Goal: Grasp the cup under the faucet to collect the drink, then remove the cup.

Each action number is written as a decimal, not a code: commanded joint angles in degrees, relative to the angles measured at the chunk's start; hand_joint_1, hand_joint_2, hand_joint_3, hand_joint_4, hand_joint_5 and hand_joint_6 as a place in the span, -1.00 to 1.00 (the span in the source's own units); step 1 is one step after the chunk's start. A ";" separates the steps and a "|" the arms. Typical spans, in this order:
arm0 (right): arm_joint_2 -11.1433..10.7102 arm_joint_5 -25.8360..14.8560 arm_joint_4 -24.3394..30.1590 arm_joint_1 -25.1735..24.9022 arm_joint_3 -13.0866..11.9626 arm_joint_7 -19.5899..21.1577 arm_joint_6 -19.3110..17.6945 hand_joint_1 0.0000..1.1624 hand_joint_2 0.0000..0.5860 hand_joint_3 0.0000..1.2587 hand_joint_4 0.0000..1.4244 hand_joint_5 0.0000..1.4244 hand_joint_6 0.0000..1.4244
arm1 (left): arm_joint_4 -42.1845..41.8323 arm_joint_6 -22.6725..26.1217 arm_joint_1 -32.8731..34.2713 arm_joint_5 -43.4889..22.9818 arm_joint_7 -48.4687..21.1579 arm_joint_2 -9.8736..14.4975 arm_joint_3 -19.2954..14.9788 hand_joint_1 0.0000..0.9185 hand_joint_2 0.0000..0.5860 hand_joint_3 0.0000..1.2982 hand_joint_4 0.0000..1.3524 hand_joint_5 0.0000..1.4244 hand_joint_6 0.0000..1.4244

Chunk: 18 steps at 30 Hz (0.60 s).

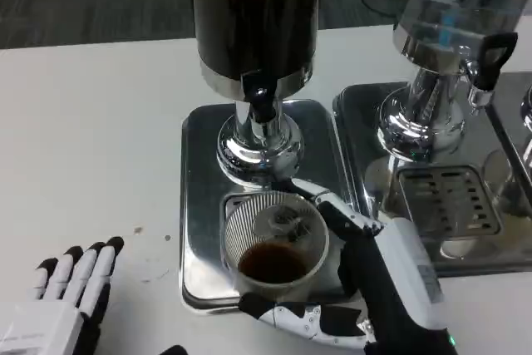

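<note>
Upright cup (275, 247) holds dark drink.

You have 2 dispensers side by side at the back of the table (91, 139): the left dispenser (256, 31) stands on the left tray (199, 205), the right dispenser (453, 31) on the right tray (366, 130). The cup (277, 248) sits on the left tray, before the faucet (261, 104), with drink (272, 263) in it. Your right hand (366, 288) wraps the cup from the right; your left hand (66, 297) rests on the table, well left of the tray.

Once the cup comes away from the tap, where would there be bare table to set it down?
Bare table lies left of the dark dispenser's tray, beyond the left hand. It is crowded to the right: the right hand holds the cup, and the second tray sits close.
</note>
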<state>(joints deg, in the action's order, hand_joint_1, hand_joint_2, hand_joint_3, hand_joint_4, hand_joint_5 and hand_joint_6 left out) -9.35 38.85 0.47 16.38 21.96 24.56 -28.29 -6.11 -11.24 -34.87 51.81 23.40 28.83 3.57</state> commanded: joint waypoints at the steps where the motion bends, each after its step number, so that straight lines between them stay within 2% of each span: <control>1: 0.53 -0.15 1.79 -1.18 -0.16 0.59 -1.91 0.58 -0.39 -0.52 -0.12 0.28 0.90 | -0.44 0.07 -0.14 -0.28 1.01 -0.38 -0.15 -1.00 -0.69 -1.00 -1.00 -1.00 -1.00; 18: 0.28 -0.79 1.34 -1.03 -0.67 0.47 -2.02 0.58 -0.39 -0.52 -0.13 0.28 0.90 | -0.46 -0.60 -1.04 -0.70 2.11 -0.79 -0.26 -1.00 -0.62 -1.00 -1.00 -1.00 -1.00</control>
<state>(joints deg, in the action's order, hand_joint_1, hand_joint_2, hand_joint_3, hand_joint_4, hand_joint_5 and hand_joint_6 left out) -9.41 39.00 0.47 16.06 21.61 24.57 -28.29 -6.11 -11.41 -35.59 51.36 24.60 28.21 3.27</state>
